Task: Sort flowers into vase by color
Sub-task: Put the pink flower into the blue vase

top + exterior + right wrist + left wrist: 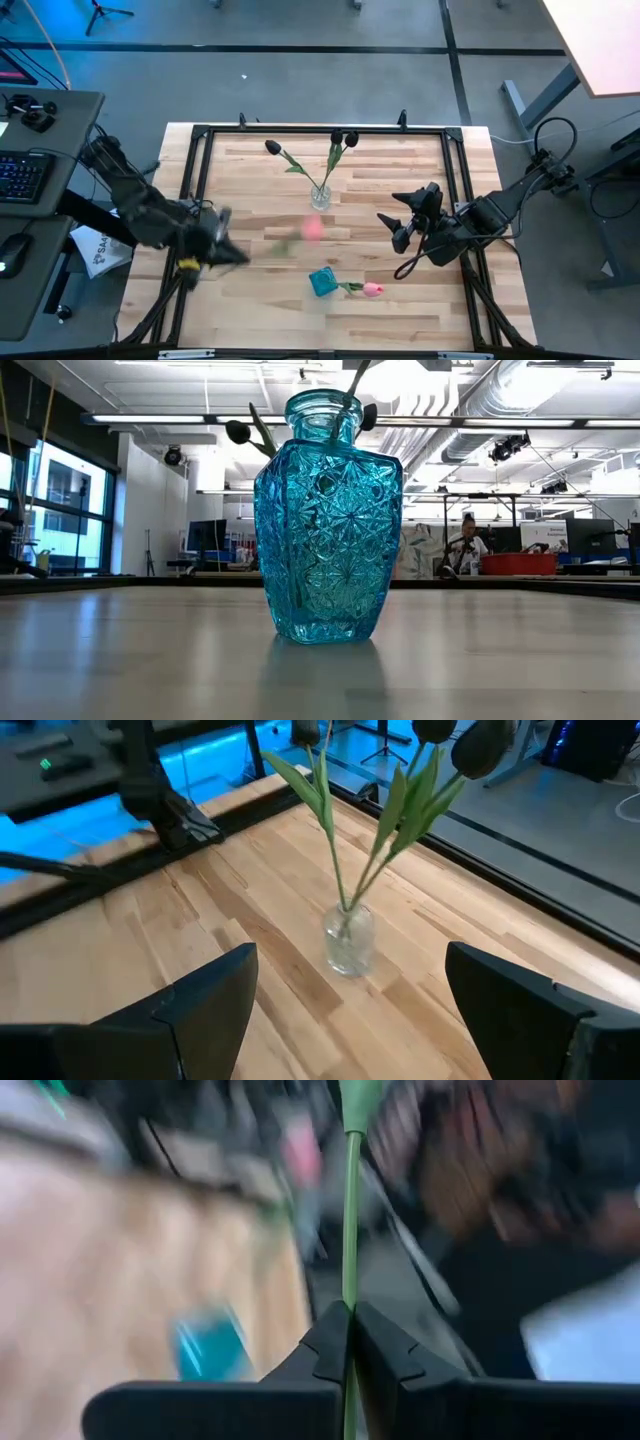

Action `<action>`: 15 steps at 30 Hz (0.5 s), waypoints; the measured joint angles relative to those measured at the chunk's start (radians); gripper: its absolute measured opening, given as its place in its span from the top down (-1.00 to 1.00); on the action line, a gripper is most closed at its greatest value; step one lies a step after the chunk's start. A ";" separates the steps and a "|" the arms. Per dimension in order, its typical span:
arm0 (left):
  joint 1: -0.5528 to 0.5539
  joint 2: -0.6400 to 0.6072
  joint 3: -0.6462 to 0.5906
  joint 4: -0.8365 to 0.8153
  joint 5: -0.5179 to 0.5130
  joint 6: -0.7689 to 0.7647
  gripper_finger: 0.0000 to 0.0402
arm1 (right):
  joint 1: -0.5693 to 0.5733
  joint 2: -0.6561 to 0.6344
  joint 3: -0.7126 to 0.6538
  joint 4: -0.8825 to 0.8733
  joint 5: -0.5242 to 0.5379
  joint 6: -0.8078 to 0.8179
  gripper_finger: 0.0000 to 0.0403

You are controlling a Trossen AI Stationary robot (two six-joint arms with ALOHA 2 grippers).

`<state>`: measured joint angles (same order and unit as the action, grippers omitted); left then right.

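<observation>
A clear glass vase (320, 195) (348, 940) stands at mid-table and holds three dark-headed tulips (340, 140) (470, 745) by their stems. A blue cut-glass vase (323, 282) (325, 520) stands nearer the near edge. One pink tulip (372, 290) sticks into it by its stem and leans toward the right. My left gripper (228, 252) (350, 1335), left of the blue vase, is shut on the second pink tulip (312, 230), which shows blurred. My right gripper (398, 228) (345, 1010) hovers open to the right of the clear vase. My left gripper pinches the pink tulip's thin green stem (349, 1285) between its two fingertips (325, 1345). The stem runs on out past the fingertips toward the head (312, 230), which is lifted clear above the table, toward the right of the gripper.
A black metal frame (195, 170) runs round the wooden table top (260, 310). A keyboard and mouse sit on a desk (40, 170) off the left edge. Bare wood lies between the two vases and along the near edge.
</observation>
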<state>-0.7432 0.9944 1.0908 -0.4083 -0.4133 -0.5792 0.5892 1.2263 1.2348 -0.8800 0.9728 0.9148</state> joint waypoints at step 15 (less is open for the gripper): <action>0.450 0.306 0.001 0.748 0.030 0.535 1.00 | -0.134 0.022 0.000 0.922 -0.272 -0.662 -0.58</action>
<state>-0.2931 1.3002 1.0916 0.3399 -0.3833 -0.0444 0.4556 1.2488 1.2350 0.0422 0.7010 0.2523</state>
